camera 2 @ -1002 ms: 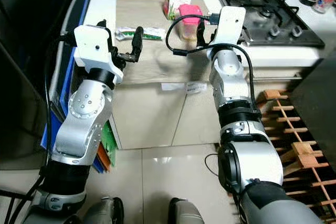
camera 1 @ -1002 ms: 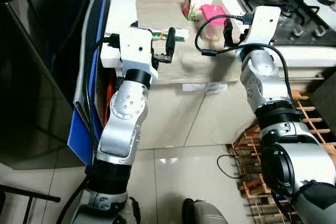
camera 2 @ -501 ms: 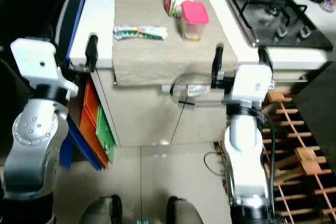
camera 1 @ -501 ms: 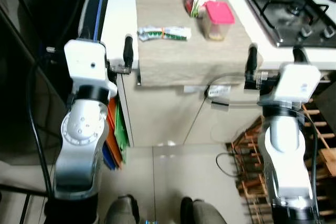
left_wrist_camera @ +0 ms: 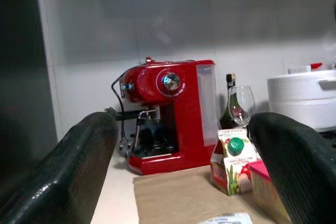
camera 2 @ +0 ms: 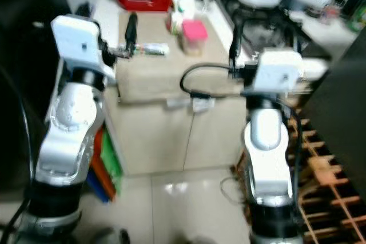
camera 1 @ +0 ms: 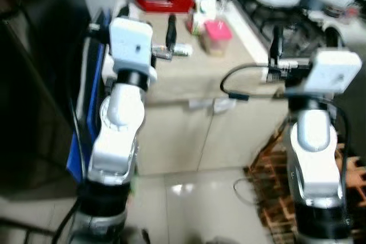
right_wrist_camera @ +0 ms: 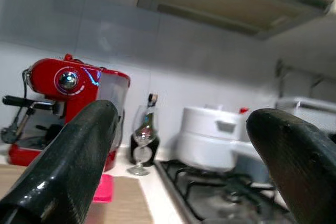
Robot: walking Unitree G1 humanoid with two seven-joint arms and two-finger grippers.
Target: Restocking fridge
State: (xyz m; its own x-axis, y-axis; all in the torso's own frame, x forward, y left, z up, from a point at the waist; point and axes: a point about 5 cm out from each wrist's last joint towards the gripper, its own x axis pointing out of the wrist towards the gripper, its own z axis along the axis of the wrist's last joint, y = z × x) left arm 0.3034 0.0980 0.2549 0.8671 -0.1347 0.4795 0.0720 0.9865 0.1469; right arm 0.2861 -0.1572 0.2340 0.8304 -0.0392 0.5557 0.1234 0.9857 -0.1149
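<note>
- Clearly the work is at the approach step: nothing is picked yet, and both arms are raised in front of the counter (camera 1: 189, 78).
- On the counter cloth lie the things to restock, as I judge: a carton (camera 1: 201, 20), a pink-lid tub (camera 1: 215, 36) just beside it, and a flat packet (camera 2: 152, 49) a little to the left.
- A red coffee machine (left_wrist_camera: 169, 120) stands at the back of the counter, with a wine glass (left_wrist_camera: 241, 107) and a dark bottle (left_wrist_camera: 229, 100) near it. A hob (camera 2: 260, 27) is at the right, with a white pot (right_wrist_camera: 208, 136) on it.
- Left gripper (left_wrist_camera: 191, 174) is spread wide and holds nothing; in its wrist view the carton and the tub edge are seen between the two fingers, still well apart from them.
- Right gripper (right_wrist_camera: 184, 169) is also wide and empty; it points more toward the hob and the glass.
- The head views are blurred, so fine positions are not sure.
- For the next move, I think the left gripper should go forward and down to the carton or the packet, close on it, then carry it to the dark fridge (camera 1: 34, 84) at the left. Its door looks closed, so it must be opened first.
</note>
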